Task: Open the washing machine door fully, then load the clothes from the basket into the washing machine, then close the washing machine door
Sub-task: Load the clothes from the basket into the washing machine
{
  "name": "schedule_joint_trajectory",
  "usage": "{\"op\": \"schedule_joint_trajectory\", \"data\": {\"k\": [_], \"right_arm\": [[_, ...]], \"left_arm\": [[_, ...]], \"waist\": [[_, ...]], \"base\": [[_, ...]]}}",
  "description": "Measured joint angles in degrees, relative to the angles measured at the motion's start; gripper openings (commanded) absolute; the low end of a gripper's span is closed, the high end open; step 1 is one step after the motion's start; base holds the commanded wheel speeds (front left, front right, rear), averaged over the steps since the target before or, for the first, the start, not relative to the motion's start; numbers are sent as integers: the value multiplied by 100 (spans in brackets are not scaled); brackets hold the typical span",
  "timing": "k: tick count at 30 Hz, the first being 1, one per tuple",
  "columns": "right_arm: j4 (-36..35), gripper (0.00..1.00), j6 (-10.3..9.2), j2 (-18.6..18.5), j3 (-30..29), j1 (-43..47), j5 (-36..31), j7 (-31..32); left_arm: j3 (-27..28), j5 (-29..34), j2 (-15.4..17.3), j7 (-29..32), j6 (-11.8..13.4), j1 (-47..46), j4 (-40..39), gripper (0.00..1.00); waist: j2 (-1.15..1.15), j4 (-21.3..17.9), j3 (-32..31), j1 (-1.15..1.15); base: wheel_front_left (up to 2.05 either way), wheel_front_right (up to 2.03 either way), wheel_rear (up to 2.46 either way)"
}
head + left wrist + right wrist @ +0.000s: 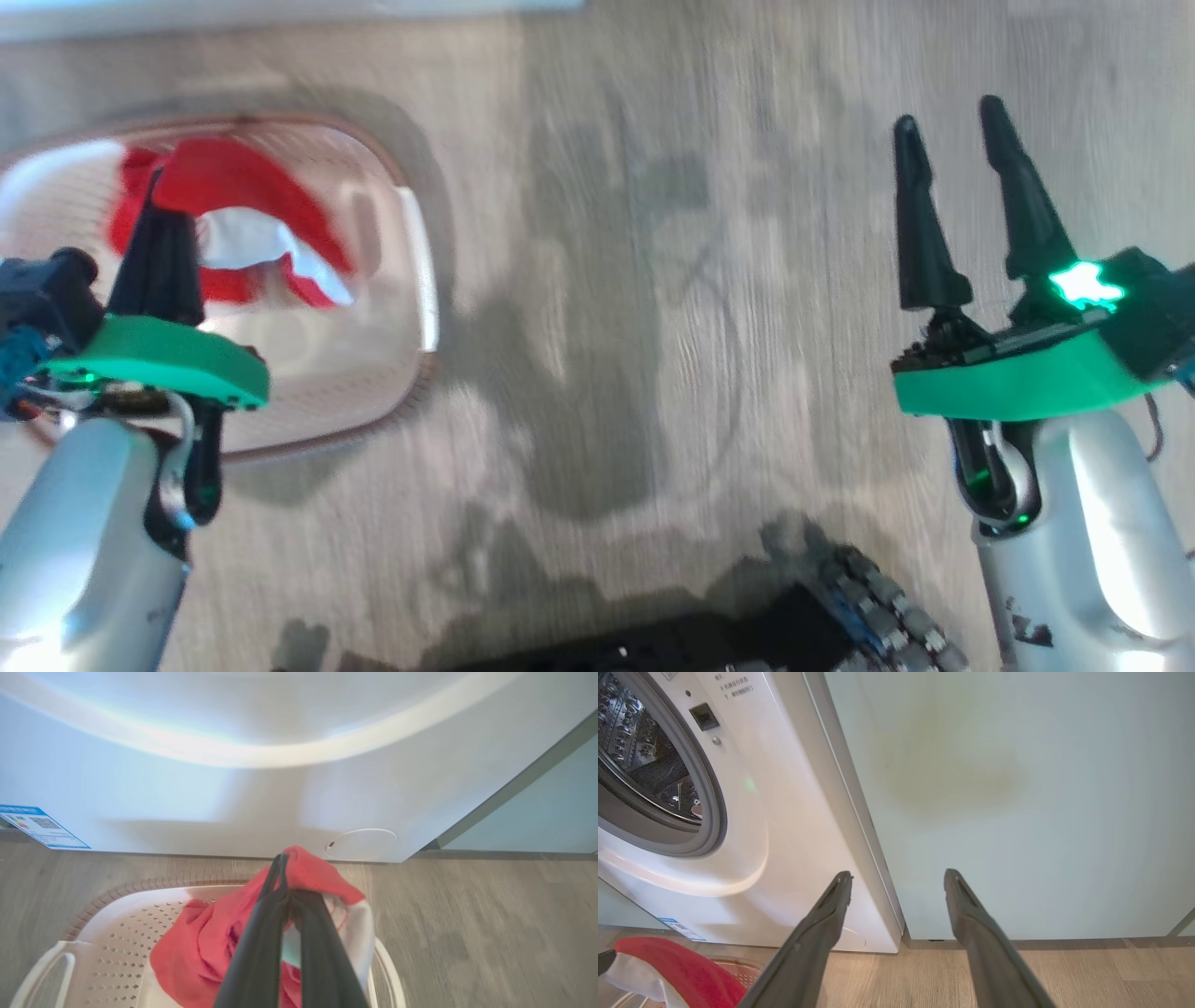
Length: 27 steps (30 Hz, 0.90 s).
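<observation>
The cream basket (422, 280) sits on the floor at the left. My left gripper (154, 182) is over the basket, shut on a red garment (201, 947) that drapes from its fingertips (281, 858) above the perforated basket (117, 933). The white washing machine (187, 788) stands just behind. My right gripper (950, 112) is open and holds nothing, off to the right over bare floor. In the right wrist view that gripper (897, 876) faces the washing machine (784, 835), whose steel drum (640, 742) is uncovered. The washing machine door is out of view.
A pale teal cabinet (1017, 788) stands right of the washer, also seen as the teal cabinet (537, 807). A blue sticker (37, 826) and a round flap (362, 843) sit low on the washer's front. My dark base (747, 635) is at the bottom, on the wood floor (653, 280).
</observation>
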Motion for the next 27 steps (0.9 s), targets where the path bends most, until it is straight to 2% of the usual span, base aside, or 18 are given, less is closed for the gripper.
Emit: {"op": "schedule_joint_trajectory", "data": {"k": [5,14,27], "right_arm": [[11,100,0,-1,-154,107,-77,108],[59,100,0,-1,-255,376,-196,361],[94,100,0,0,-385,1132,-249,713]], "left_arm": [[35,292,-74,-16,60,177,-561,0],[29,613,-67,-16,51,262,-938,0],[-87,705,-59,-16,158,1351,-1271,0]], "waist": [[0,222,-575,0],[0,427,-1513,0],[0,504,-2794,0]], "base": [[0,0,0],[0,0,0],[0,0,0]]}}
